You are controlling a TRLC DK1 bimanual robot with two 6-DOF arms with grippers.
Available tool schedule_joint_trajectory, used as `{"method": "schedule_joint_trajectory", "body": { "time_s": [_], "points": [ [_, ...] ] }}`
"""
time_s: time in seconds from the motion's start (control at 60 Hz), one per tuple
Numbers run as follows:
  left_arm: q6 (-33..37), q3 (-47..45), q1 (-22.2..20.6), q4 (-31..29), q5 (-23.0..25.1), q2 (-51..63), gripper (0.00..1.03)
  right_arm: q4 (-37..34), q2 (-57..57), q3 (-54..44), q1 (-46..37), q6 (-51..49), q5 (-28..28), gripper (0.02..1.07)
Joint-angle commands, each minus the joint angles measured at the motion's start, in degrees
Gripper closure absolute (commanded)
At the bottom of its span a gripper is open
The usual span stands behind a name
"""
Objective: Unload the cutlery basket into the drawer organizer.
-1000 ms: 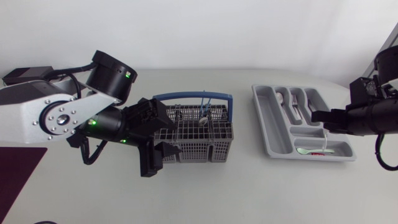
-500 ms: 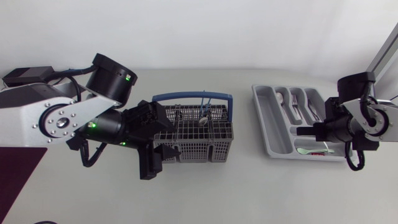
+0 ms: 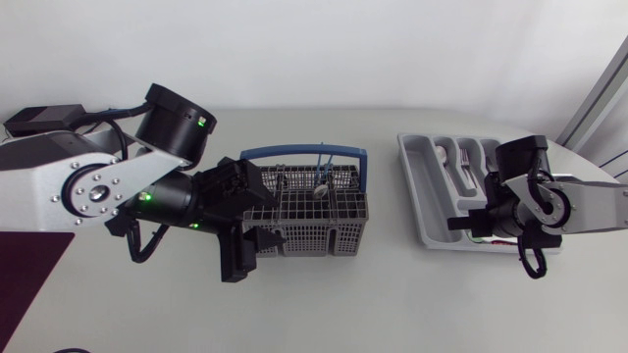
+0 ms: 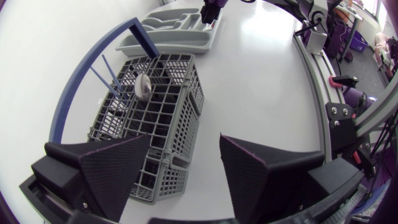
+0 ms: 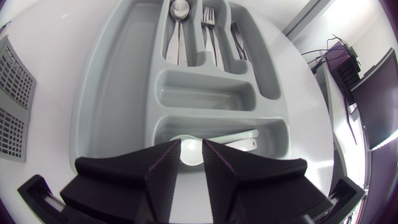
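A silvery spoon, head up, and two separate thin blue stems (image 4: 142, 87) are standing upright in the grey mesh plastic cutlery basket (image 3: 314, 235) at the middle of the table (image 3: 392, 304). The blue ones are probably light, stiff, slightly slick plastic, so I'm picking the protruding blue stems as the pinch point. Left hand (image 4: 185, 140) is hanging wide open at the basket's left-edge end, one finger over its corner. Right hand (image 5: 190, 149) is hovering, fingers barely parted and empty, over the grey plastic drawer organizer (image 5: 112, 93) near the right edge.

Pale grey table (image 3: 412, 304), soft even light
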Motion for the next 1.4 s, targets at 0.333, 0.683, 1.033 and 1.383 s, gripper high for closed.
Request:
{"method": "schedule_joint_trajectory", "body": {
  "time_s": [0.333,0.683,1.033,1.383],
  "points": [
    [-0.5,-1.5,0.5,0.4,-0.2,0.2,0.06,-15.5,-13.6,5.2,3.1,9.8,-9.4,0.37],
    [-0.9,-2.2,0.1,-0.1,-0.2,-0.9,0.06,-19.9,-20.7,7.4,15.1,29.4,-29.9,0.33],
    [-1.0,-2.5,0.1,-0.1,-0.2,-1.2,0.06,-4.4,-15.1,7.9,29.2,42.0,-31.9,0.33],
    [-0.7,-2.4,1.5,-0.1,-0.3,-1.2,0.06,5.7,-5.7,9.8,31.2,43.3,-33.8,0.4]
  ]
}}
